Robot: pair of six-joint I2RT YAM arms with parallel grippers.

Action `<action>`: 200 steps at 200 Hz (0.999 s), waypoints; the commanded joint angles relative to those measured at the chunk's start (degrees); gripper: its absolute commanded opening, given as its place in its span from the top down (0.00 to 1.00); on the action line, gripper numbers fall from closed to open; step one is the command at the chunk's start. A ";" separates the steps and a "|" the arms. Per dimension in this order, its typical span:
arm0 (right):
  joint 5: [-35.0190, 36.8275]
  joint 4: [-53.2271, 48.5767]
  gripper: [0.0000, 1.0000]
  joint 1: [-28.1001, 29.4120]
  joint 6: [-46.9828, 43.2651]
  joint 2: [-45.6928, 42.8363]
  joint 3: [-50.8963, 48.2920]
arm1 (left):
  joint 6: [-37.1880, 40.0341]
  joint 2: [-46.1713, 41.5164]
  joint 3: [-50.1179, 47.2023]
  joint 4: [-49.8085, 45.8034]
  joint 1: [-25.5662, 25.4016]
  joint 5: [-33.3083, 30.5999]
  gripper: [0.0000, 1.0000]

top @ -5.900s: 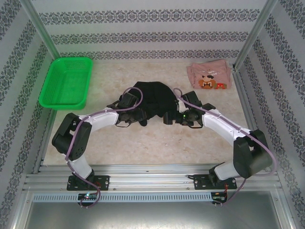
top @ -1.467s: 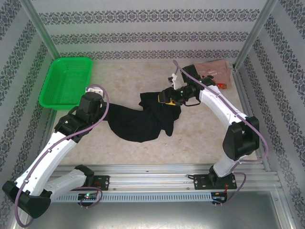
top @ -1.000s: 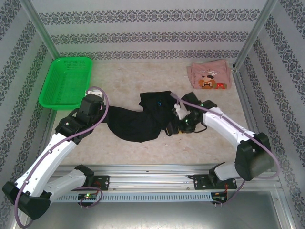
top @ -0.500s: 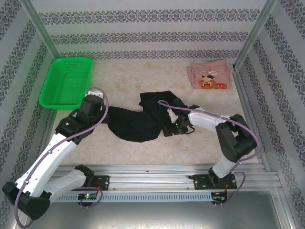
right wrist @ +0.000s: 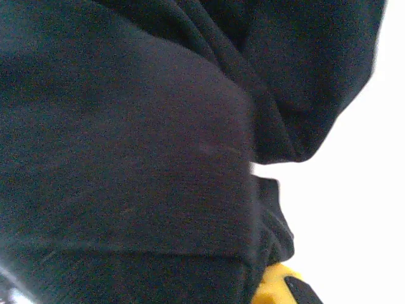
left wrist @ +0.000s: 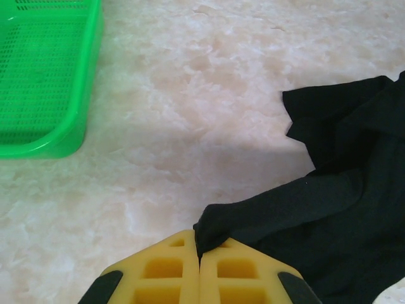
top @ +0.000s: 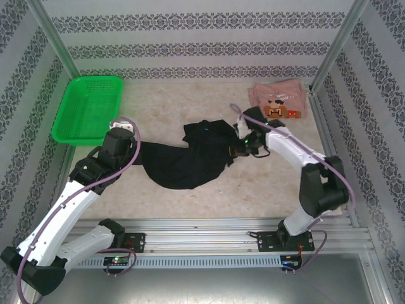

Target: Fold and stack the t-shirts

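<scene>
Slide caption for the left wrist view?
Left tool pinching an edge of the black t-shirt on the table, green basket at upper left.

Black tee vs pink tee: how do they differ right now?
Black tee is plain; pink tee carries a brown-and-orange pixel print. Black tee sprawls crumpled mid-table; pink tee sits compact far right. Left hand and right hand grip the black tee; pink tee lies untouched. Both rest on the table.
</scene>
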 commanded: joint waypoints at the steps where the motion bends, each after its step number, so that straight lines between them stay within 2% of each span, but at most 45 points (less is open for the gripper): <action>1: -9.10 -12.94 0.97 -5.52 -3.83 -6.08 5.42 | 1.20 -1.61 3.00 -2.31 1.11 -3.31 1.00; 19: -13.69 -14.10 0.97 -10.56 -1.34 -9.13 7.05 | 1.61 -1.62 3.85 -2.45 1.81 -3.57 1.00; 39: -18.05 -13.41 0.95 -13.40 1.62 -10.40 8.09 | 2.00 -1.19 4.22 -2.08 2.30 -3.36 1.00; 55: -20.48 -13.21 0.95 -13.60 2.81 -9.85 8.37 | 2.25 -0.63 4.29 -1.66 2.42 -2.66 1.00; 98: -21.17 -13.27 0.95 -12.57 5.70 -10.41 3.59 | 2.04 -0.01 4.25 -0.04 2.44 -2.06 1.00; 109: -22.20 -12.41 0.95 -10.96 7.51 -10.56 1.27 | 2.26 0.40 4.41 0.11 2.47 -2.05 1.00; 125: -22.98 -9.31 0.95 -4.92 11.98 -10.87 -3.69 | 2.64 1.00 4.51 0.80 2.58 -2.09 1.00; 158: -25.94 10.49 0.96 8.04 29.19 -8.80 -11.06 | 3.51 3.60 5.62 4.29 4.52 0.00 1.00; 200: -28.81 28.47 0.97 14.56 47.59 -0.10 -8.29 | 8.28 13.14 15.15 8.77 7.20 2.78 1.00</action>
